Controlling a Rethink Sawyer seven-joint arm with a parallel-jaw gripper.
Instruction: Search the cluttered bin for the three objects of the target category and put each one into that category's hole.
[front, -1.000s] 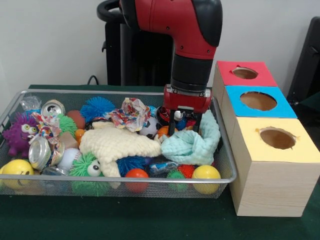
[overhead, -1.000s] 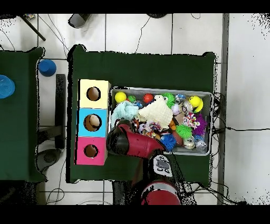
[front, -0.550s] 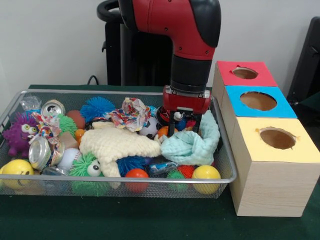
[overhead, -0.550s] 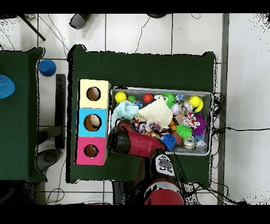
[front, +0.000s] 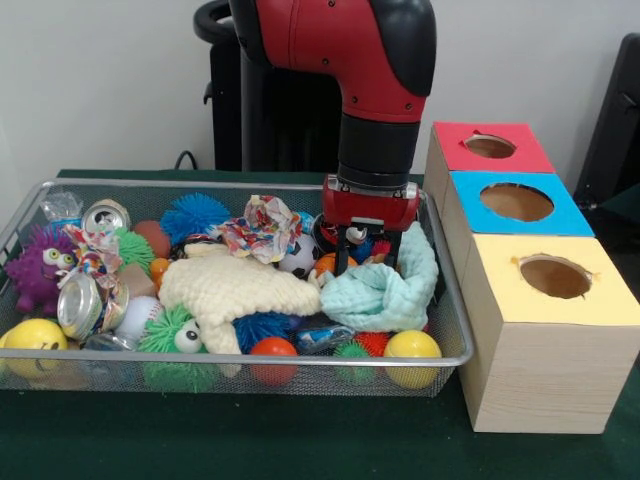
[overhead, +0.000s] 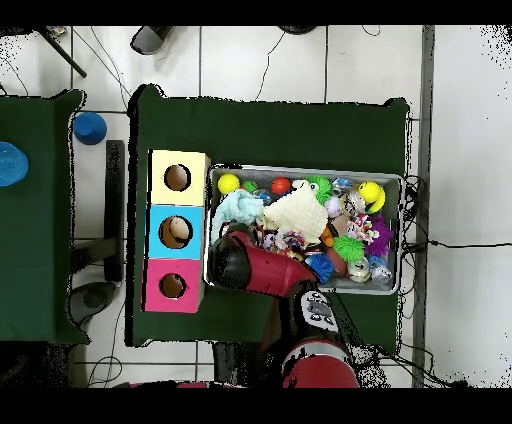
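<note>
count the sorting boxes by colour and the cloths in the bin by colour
red box: 1
blue box: 1
yellow box: 1
cream cloth: 1
mint cloth: 1
total: 5

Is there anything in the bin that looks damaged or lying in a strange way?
Yes. Two drink cans at the bin's left end are crushed: one dented can lies on its side, another can sits tilted against the back wall. The light green cloth lies bunched near the right end.

Green table: wire bin, box row.
</note>
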